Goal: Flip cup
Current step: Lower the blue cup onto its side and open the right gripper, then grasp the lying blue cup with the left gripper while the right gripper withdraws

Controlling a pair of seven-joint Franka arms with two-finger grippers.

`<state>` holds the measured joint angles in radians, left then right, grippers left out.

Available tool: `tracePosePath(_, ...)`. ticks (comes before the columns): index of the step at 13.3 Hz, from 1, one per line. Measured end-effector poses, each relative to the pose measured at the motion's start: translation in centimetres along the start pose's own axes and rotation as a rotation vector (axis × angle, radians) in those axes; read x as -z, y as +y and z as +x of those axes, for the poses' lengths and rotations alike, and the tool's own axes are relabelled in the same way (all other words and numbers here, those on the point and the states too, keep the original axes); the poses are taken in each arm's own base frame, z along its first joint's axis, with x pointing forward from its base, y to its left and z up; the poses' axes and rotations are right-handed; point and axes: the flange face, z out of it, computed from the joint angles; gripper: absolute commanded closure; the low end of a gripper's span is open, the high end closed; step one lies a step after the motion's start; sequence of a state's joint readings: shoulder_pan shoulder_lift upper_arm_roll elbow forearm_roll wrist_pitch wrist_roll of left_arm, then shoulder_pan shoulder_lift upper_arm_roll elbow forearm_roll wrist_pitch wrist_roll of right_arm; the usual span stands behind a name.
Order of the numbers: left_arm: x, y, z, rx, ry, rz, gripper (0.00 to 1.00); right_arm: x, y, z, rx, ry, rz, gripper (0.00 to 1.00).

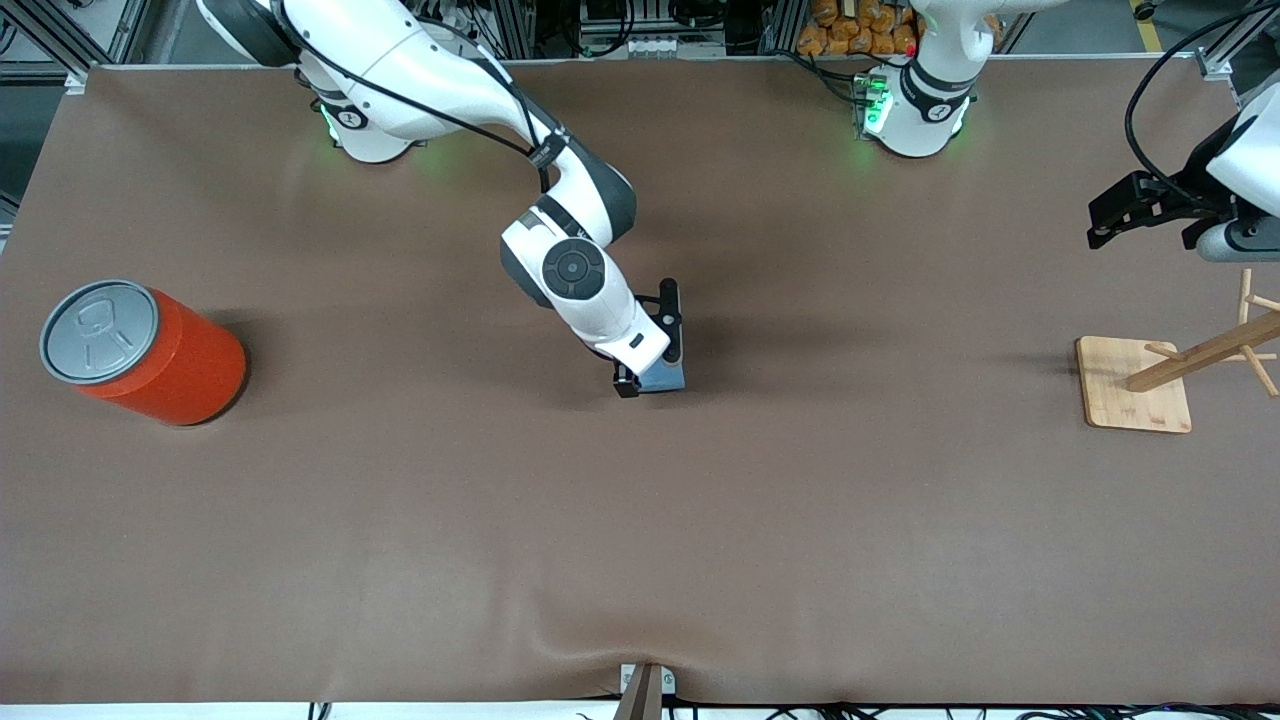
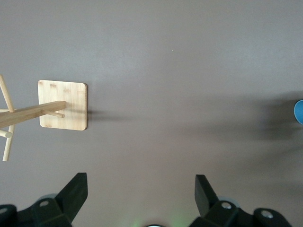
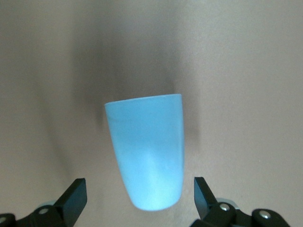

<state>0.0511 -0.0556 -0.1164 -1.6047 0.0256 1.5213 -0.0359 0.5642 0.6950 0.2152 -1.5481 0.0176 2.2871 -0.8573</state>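
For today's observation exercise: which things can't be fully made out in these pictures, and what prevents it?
- Cup: front view, mostly covered by the right gripper; left wrist view, cut by the edge.
- Wooden rack: cut by the edge in the front view and the left wrist view.
- Left gripper: its arm leaves the front view.

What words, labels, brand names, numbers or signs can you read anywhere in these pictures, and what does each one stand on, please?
None can be read.
The cup: plain, no print.
The orange can: only an embossed pull-tab shape on its grey lid, no letters.
The wooden rack: bare wood.
Right arm's wrist: a small dark mark, too small to read.
Round marks on both arm bases: too small to read.
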Motion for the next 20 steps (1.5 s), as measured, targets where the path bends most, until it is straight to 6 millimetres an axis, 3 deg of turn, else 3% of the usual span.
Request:
tracePosePath(8, 0.3, 0.2, 0.0, -0.002, 0.009, -0.016, 0.0, 6.6, -0.3, -0.3, -0.176, -0.027, -0.006, 0.0)
tracePosePath(12, 0.4, 0.5, 0.1, -0.004, 0.014, -0.024, 0.0, 7.3, 0.8, -1.7, -0.289, -0.031, -0.011, 0.0)
tracePosePath(14, 0.4, 0.5, 0.1, -0.003, 0.014, -0.024, 0.0, 7.8, 3.0, -4.5, -0.355, -0.027, -0.022, 0.0)
tracePosePath(17, 0.0, 0.9, 0.1, 0.02, 0.012, -0.024, 0.0, 9.1, 7.6, -10.8, -0.47, -0.008, -0.05, 0.0)
tracePosePath(20, -1.9, 3.0, 0.7, 0.039, 0.031, -0.024, 0.0, 10.4, 11.1, -16.4, -0.651, 0.031, -0.099, 0.0)
